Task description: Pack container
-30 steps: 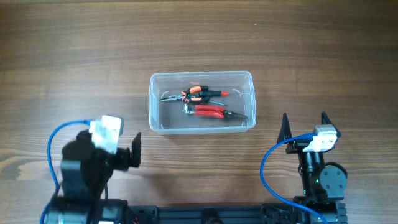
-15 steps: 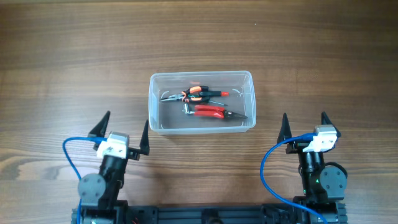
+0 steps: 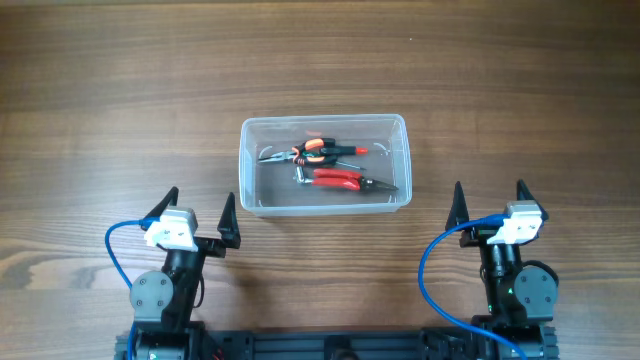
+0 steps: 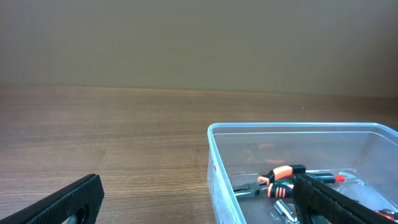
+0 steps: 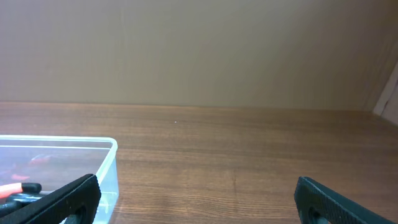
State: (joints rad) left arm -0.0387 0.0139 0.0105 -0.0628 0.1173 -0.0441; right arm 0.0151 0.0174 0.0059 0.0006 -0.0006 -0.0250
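The clear plastic container (image 3: pixel 249 165) stands in the middle of the table. Inside lie orange-and-black pliers (image 3: pixel 308 151), red-handled pliers (image 3: pixel 340 180) and a small metal tool (image 3: pixel 301 176). My left gripper (image 3: pixel 199 215) is open and empty, raised at the front left, just short of the container's front left corner. My right gripper (image 3: pixel 489 205) is open and empty at the front right, clear of the container. The container also shows in the left wrist view (image 4: pixel 217 168) and at the left edge of the right wrist view (image 5: pixel 111 163).
The wooden table (image 3: pixel 120 90) is bare around the container. A blue cable loops beside each arm base (image 3: pixel 112 240) (image 3: pixel 428 262). A plain wall (image 5: pixel 199 50) stands behind the table's far edge.
My left arm has folded back from a raised, turned pose and settled well above the table at the front left, jaws open and pointing level toward the far wall. The right arm has not moved.
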